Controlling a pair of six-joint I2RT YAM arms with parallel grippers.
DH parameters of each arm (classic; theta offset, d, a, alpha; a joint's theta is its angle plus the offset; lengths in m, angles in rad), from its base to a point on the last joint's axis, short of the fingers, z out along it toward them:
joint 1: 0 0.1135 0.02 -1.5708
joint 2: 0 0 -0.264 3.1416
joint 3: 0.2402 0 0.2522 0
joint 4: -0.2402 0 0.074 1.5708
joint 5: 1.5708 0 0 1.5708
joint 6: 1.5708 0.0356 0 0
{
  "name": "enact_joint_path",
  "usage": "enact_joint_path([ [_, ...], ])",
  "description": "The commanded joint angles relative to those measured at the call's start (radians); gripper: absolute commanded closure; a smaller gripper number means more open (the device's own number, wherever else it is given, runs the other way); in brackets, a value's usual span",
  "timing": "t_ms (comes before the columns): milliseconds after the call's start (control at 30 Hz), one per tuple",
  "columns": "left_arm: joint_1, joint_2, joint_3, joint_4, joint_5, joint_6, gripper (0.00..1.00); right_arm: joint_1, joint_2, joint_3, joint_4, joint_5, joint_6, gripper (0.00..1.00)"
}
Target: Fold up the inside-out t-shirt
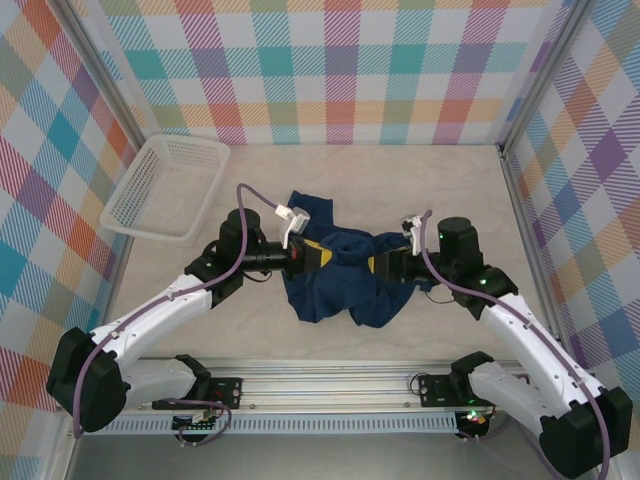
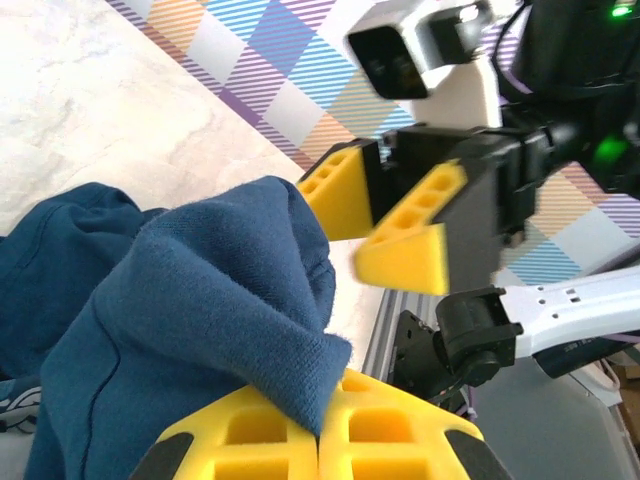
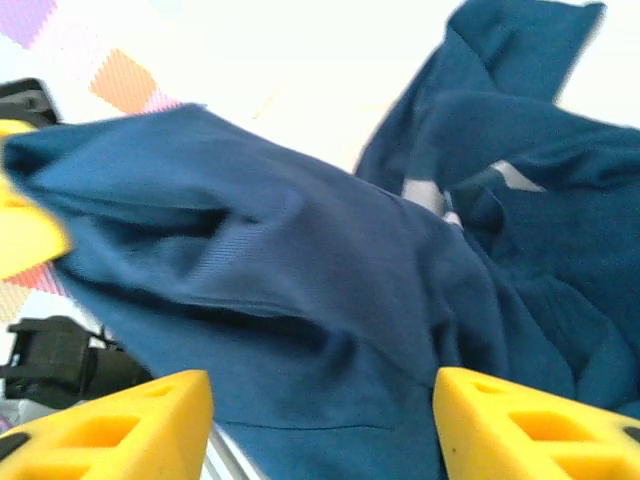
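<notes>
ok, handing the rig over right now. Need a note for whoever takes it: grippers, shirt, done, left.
Left gripper: shut on a pinch of the t-shirt.
Right gripper: open, fingers wide apart, facing the same raised bunch of cloth, gripping nothing.
T-shirt: crumpled heap mid-table between the two arms. The white basket sits apart at far left.
Done: no fold visible yet.
Left: probably spread it flat, then fold.
</notes>
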Motion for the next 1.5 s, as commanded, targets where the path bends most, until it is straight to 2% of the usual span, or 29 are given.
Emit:
enact_joint_path([
  [0,0.009,0.001,0.026,-0.003,-0.008,0.040,1.00,0.000,0.018,0.033,0.075,-0.101,0.103,0.35],
  [167,0.007,0.006,0.030,-0.016,-0.009,0.048,1.00,0.066,0.102,0.065,0.153,-0.067,0.186,0.33],
  [300,0.005,0.008,0.032,-0.027,-0.012,0.056,1.00,0.122,0.162,0.108,0.153,-0.017,0.200,0.39],
  [400,0.002,0.012,0.032,-0.035,-0.016,0.062,1.00,0.133,0.176,0.103,0.190,-0.006,0.229,0.54],
  [500,0.002,0.006,0.029,-0.037,-0.020,0.062,1.00,0.133,0.174,0.100,0.181,0.036,0.236,0.79],
  [567,0.002,-0.004,0.020,-0.036,-0.033,0.054,1.00,0.132,0.150,0.091,0.164,0.072,0.213,0.92],
  [633,0.002,-0.015,0.010,-0.037,-0.048,0.049,1.00,0.122,0.116,0.079,0.165,0.068,0.184,0.98],
  [867,0.014,-0.021,-0.010,-0.038,-0.064,0.043,0.99,0.037,0.058,0.057,0.182,-0.152,0.116,1.00],
  [1000,0.018,-0.023,-0.007,-0.048,-0.075,0.045,0.98,0.004,0.053,0.059,0.168,-0.218,0.088,1.00],
  [1133,0.018,-0.003,0.009,-0.089,-0.117,0.063,0.97,-0.001,0.067,0.043,0.249,-0.303,0.118,1.00],
  [1233,0.018,0.049,0.057,-0.165,-0.148,0.084,0.90,-0.001,0.093,0.019,0.371,-0.359,0.193,1.00],
  [1300,0.017,0.076,0.079,-0.187,-0.131,0.091,0.83,-0.001,0.104,0.013,0.407,-0.363,0.217,1.00],
  [1367,0.016,0.084,0.092,-0.197,-0.132,0.087,0.71,-0.001,0.110,0.016,0.399,-0.348,0.214,1.00],
  [1467,0.016,0.041,0.084,-0.197,-0.151,0.084,0.58,-0.001,0.112,0.017,0.367,-0.308,0.210,1.00],
])
